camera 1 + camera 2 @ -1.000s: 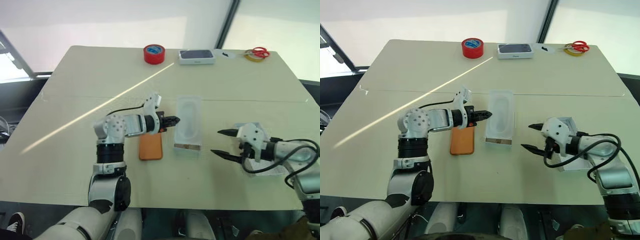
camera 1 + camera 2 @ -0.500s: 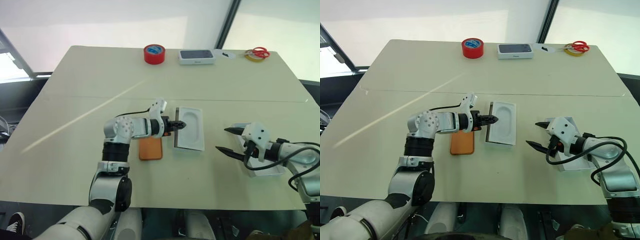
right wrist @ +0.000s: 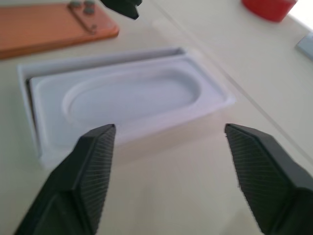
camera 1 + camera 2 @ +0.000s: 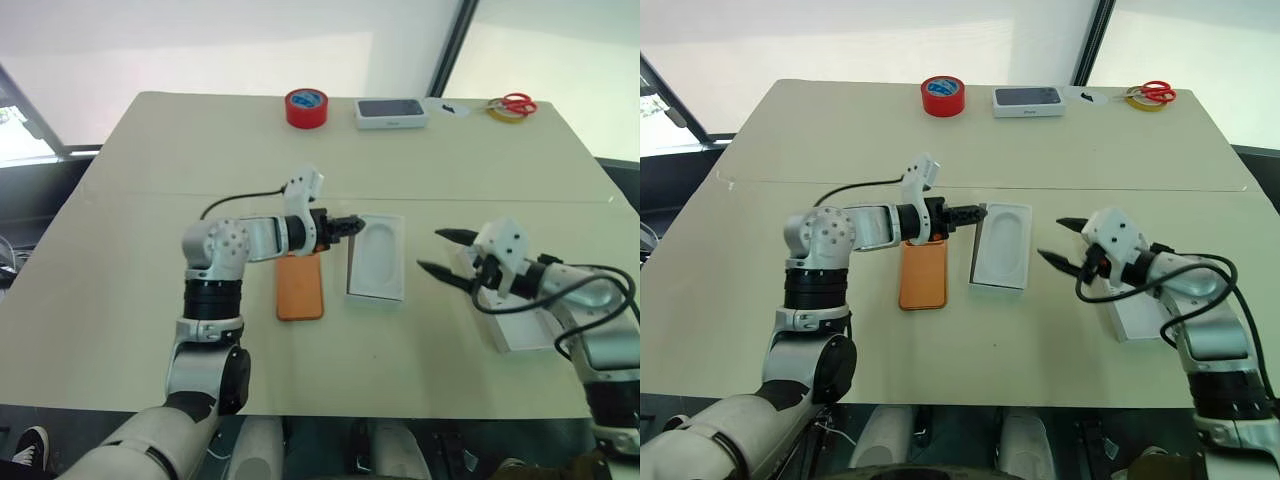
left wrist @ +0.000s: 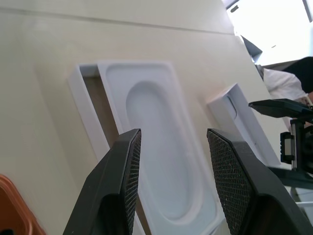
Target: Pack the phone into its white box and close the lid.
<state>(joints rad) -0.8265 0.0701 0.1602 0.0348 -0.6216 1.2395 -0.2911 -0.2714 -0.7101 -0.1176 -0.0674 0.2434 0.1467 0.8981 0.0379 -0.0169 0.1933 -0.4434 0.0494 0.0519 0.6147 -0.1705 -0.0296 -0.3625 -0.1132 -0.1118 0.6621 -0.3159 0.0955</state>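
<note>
The white box's insert has shifted beside the phone [image 4: 300, 286]; both grippers' jaws stand open, holding nothing.

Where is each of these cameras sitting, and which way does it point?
Head pair: from the head, down over the table; both arms show.
Left wrist: along the open left end effector at the white box and its insert.
Right wrist: along the open right end effector at that box, with the phone beyond.
All share the box.
</note>
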